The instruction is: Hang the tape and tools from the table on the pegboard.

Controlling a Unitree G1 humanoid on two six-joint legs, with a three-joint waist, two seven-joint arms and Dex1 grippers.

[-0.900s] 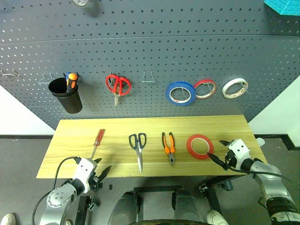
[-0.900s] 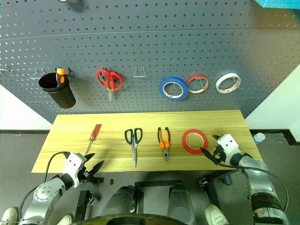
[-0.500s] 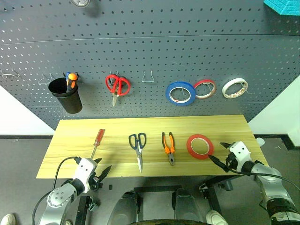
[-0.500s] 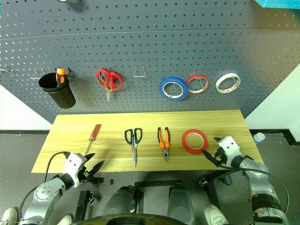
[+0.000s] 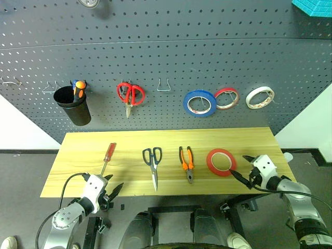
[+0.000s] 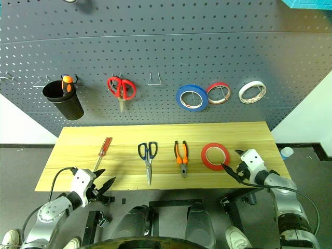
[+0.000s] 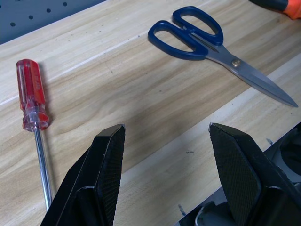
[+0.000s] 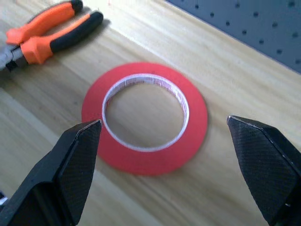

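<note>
The red tape [image 5: 221, 162] lies flat on the wooden surface [image 5: 129, 139], just right of the pliers [image 5: 187, 163], with the scissors [image 5: 153, 165] and screwdriver [image 5: 107, 157] further left. The right gripper [image 8: 164, 136] hangs just beside the tape, fingers spread wide and empty. The left gripper [image 7: 162, 141] waits at the front edge, fingers also apart and empty. Such a thin, flat ring gives little to pinch, so the fingers may skid over it or push it toward the pliers. It could also miss a thin hook on the pegboard [image 5: 166, 46].
</note>
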